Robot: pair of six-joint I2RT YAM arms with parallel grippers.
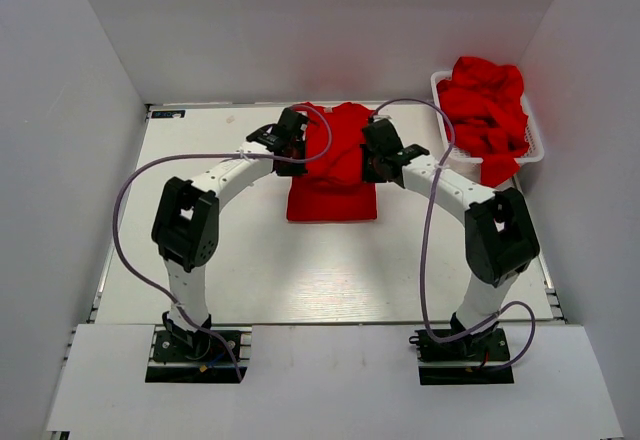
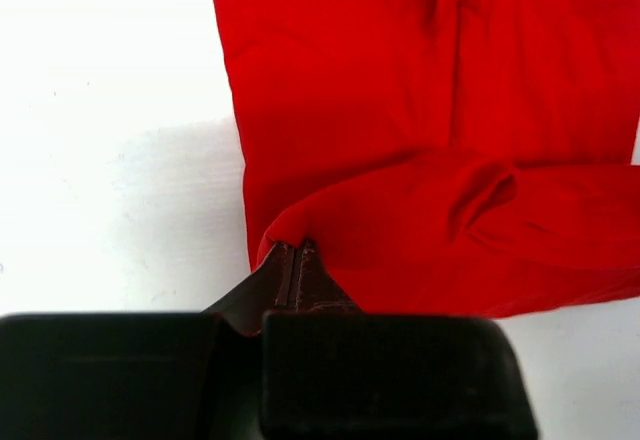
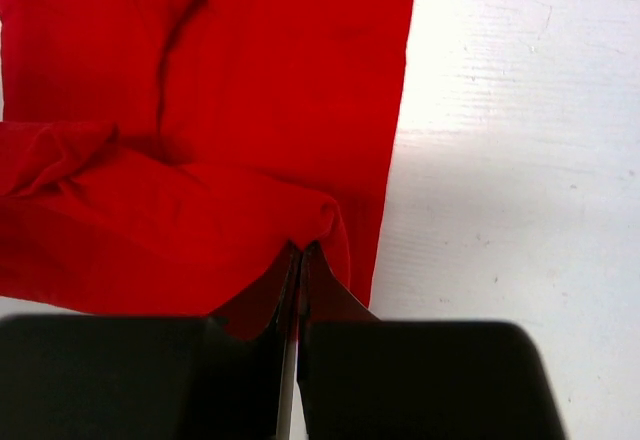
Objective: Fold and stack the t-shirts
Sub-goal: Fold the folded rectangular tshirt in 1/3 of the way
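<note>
A red t-shirt [image 1: 335,165] lies as a long folded strip in the middle of the white table. My left gripper [image 1: 300,138] is shut on the shirt's near left corner, and the fabric [image 2: 400,160] bunches at its fingertips [image 2: 285,260]. My right gripper [image 1: 372,150] is shut on the near right corner, with fabric [image 3: 200,110] pinched at its fingertips [image 3: 310,260]. Both hold the near end lifted and doubled over the far part. More red t-shirts [image 1: 487,110] are heaped in the basket at the back right.
The white mesh basket [image 1: 535,145] stands at the table's back right corner. White walls enclose the table [image 1: 216,265] on the left, back and right. Purple cables loop over both arms.
</note>
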